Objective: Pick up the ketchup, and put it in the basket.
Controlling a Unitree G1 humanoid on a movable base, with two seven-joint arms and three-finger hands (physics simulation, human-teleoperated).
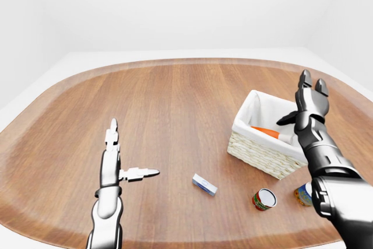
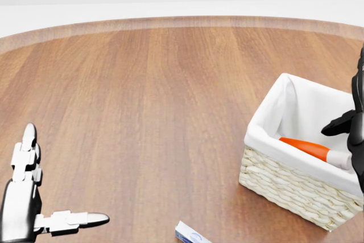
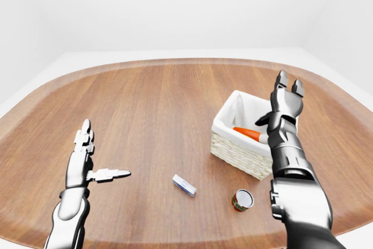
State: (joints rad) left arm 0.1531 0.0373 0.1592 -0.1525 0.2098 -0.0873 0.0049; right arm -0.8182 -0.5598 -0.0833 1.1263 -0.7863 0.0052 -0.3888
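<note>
The ketchup [image 2: 307,148] lies flat inside the basket [image 2: 287,185], w/ its white cap to the right. So the job looks done, nothing left but to pull away. The right hand [image 1: 310,98] is up over the basket's right side, fingers open, holding nothing. The left hand [image 1: 112,154] is far left over the table [image 1: 175,103], fingers open too. Lots of bare table to the left & far side. Near the basket: a small box [image 1: 204,184] & a can [image 1: 264,199], so watch the near edge.
</note>
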